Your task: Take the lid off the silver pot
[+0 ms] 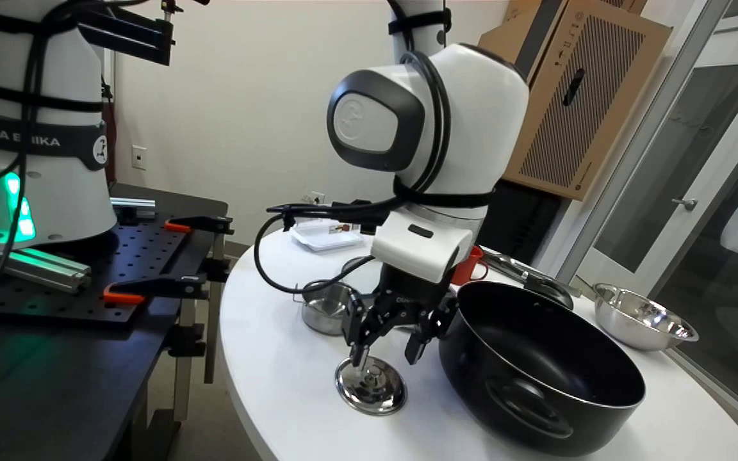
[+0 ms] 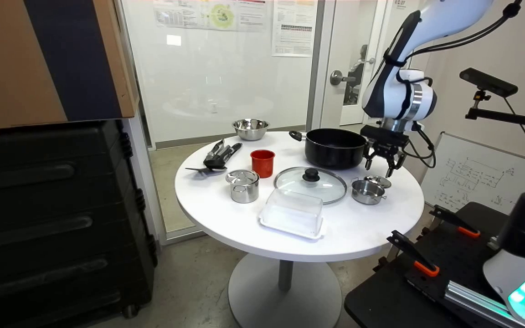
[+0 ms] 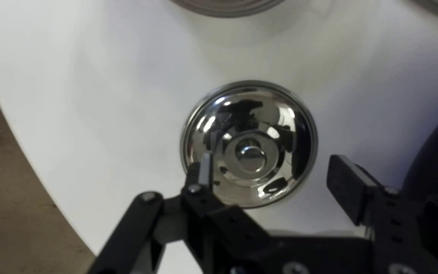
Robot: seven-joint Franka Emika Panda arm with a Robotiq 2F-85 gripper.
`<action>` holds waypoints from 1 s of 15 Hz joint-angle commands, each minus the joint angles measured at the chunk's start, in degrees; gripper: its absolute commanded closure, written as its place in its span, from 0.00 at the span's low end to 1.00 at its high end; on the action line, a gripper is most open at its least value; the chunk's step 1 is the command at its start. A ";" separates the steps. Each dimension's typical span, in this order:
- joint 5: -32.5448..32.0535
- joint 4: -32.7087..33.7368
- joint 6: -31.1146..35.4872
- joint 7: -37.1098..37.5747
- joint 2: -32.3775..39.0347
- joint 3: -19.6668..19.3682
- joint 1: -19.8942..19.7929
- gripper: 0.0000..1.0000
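The small shiny silver lid (image 1: 372, 387) lies knob up on the white table in an exterior view. It also shows in an exterior view (image 2: 378, 181) behind the silver pot, and in the wrist view (image 3: 255, 190). The small squat silver pot (image 1: 325, 314) stands uncovered beside the lid. It also shows in an exterior view (image 2: 367, 196), and its rim shows at the top of the wrist view (image 3: 228, 13). My gripper (image 1: 386, 357) is open and empty above the lid. In the wrist view its fingertips (image 3: 270, 161) are spread, the left one overlapping the lid, the right one past its edge.
The big black pot (image 1: 535, 390) stands close beside the gripper. A large glass lid (image 2: 285, 182), a red mug (image 2: 262, 164), a taller lidded silver pot (image 2: 245, 191), a clear plastic box (image 2: 292, 212), utensils (image 2: 219, 158) and a steel bowl (image 2: 250, 132) are on the round table.
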 commanded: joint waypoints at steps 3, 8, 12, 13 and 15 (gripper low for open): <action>-0.03 -3.97 -8.00 -2.78 -10.66 -0.51 0.36 0.00; -0.63 -6.95 -15.82 -5.40 -18.98 -0.59 0.31 0.00; -0.49 -6.10 -17.28 -5.36 -19.09 -0.48 0.41 0.00; -0.49 -6.70 -17.88 -5.54 -20.43 -0.41 0.34 0.00; -0.50 -7.52 -18.05 -5.64 -21.72 -0.34 0.28 0.00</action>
